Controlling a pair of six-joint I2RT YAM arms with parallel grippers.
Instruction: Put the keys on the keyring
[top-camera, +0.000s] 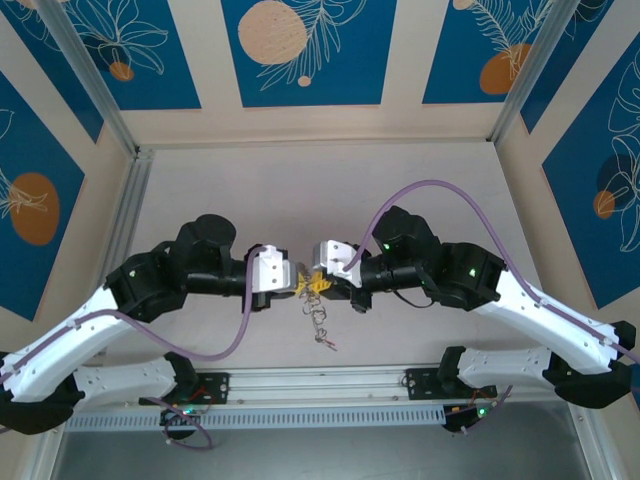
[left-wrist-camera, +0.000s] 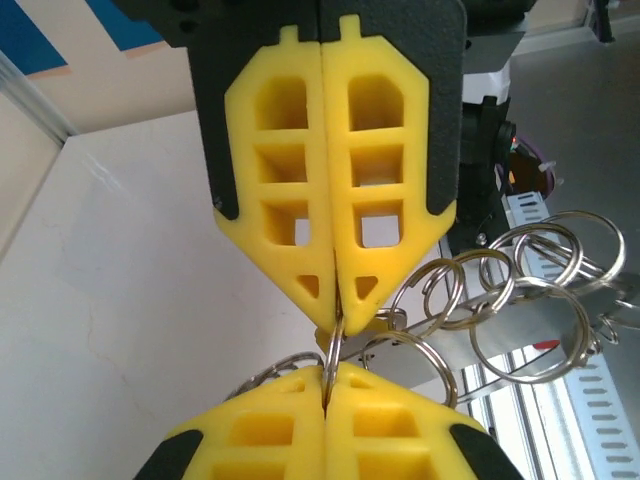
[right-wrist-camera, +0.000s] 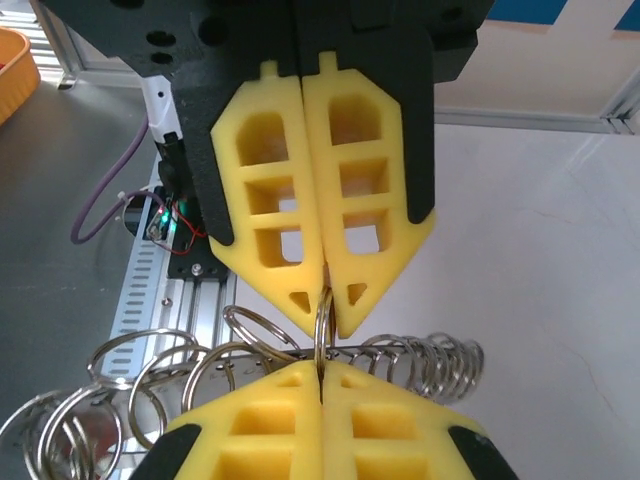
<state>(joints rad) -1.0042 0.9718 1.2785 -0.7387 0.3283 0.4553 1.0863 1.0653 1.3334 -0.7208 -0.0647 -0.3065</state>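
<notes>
1. The two arms meet nose to nose over the middle of the table (top-camera: 420, 170). The left gripper (top-camera: 298, 286) and the right gripper (top-camera: 322, 284) are almost tip to tip.
2. From the left wrist, the left gripper (left-wrist-camera: 325, 378) sits at the bottom of the view with its yellow fingers (left-wrist-camera: 260, 430) pressed flat together. The right gripper (left-wrist-camera: 336, 315) faces it from above, its jaws likewise closed to a seam.
3. The keyring (left-wrist-camera: 335, 350) stands between the two sets of tips, seen edge-on as a thin silver sliver. One side is nipped in the left gripper's seam and the other in the right's, so both hold it.
4. The right wrist view shows the same thing mirrored. The right gripper (right-wrist-camera: 320, 374) is below and the left gripper (right-wrist-camera: 326, 315) above, with the keyring (right-wrist-camera: 323, 335) on edge in line with both seams.
5. A chain of linked rings (top-camera: 318, 320) hangs off the keyring. Its long axis runs from the fingertips towards the near edge of the table and a little to the right, ending short of the metal rail (top-camera: 320, 382).
6. Up close, the chain of linked rings (left-wrist-camera: 480, 300) fans out on the rail side. From the right wrist, the chain of linked rings (right-wrist-camera: 150, 385) spreads towards the rail, and a tighter coil of loops (right-wrist-camera: 430, 362) lies on the opposite side.
7. I cannot make out any single key among the rings.
</notes>
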